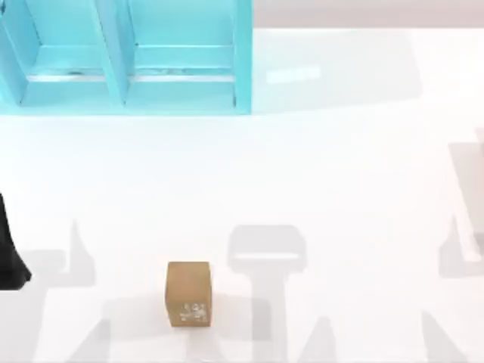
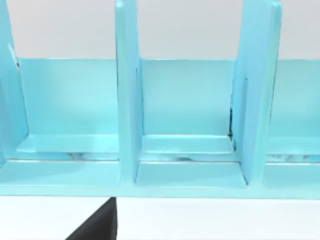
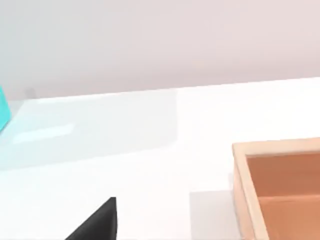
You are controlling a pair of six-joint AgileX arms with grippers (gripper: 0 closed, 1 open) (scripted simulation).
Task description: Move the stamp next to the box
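Note:
The stamp (image 1: 187, 293) is a small tan-brown cube with a white patterned mark on its near side face. It stands alone on the white table, near the front edge and left of centre. A dark part of my left arm (image 1: 9, 253) shows at the table's left edge, well apart from the stamp. The left wrist view has a black piece of my left gripper (image 2: 96, 223) low in the picture. In the right wrist view the box (image 3: 276, 146) is an open light-wood tray on the table, with a black piece of my right gripper (image 3: 96, 223) short of it.
A tall cyan shelf unit (image 1: 128, 57) with upright dividers stands at the back left, and the left wrist camera faces its compartments (image 2: 187, 130). The white tabletop (image 1: 340, 189) stretches between the shelf and the stamp, crossed by grey arm shadows.

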